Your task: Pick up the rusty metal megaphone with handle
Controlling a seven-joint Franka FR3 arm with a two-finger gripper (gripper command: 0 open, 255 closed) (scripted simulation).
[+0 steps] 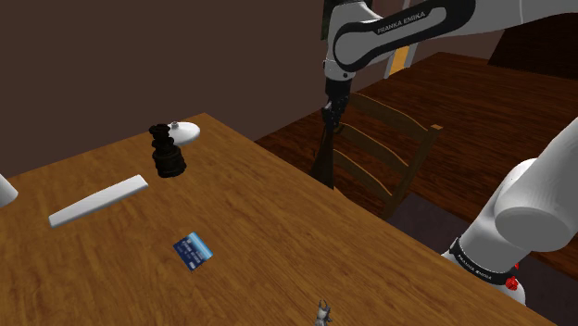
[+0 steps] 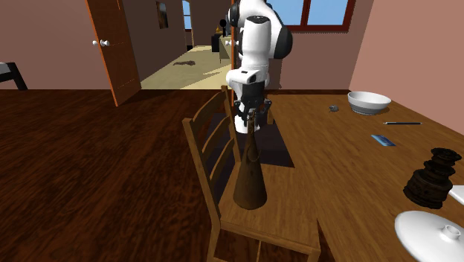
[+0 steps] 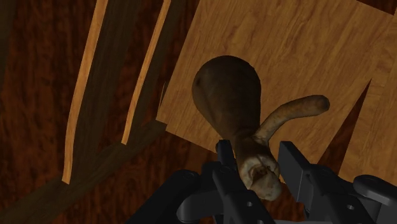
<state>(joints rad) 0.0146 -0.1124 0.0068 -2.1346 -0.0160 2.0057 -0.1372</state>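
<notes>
Rust-brown megaphone (image 3: 229,95) stands bell-down on the chair (image 2: 282,223) seat, handle (image 3: 292,111) curving sideways. My gripper (image 3: 257,168) sits around its narrow top; I can't tell if it's clamped. From the shoulder view, the table (image 1: 278,231) edge hides the bell.

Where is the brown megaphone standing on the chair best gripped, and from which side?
Take the megaphone by its slim neck, from above. It stands bell-down on the chair seat with its narrow end up, and the bell looks too wide to span. The curved handle branches off lower down, so grip above that joint, where the gripper is placed.
</notes>
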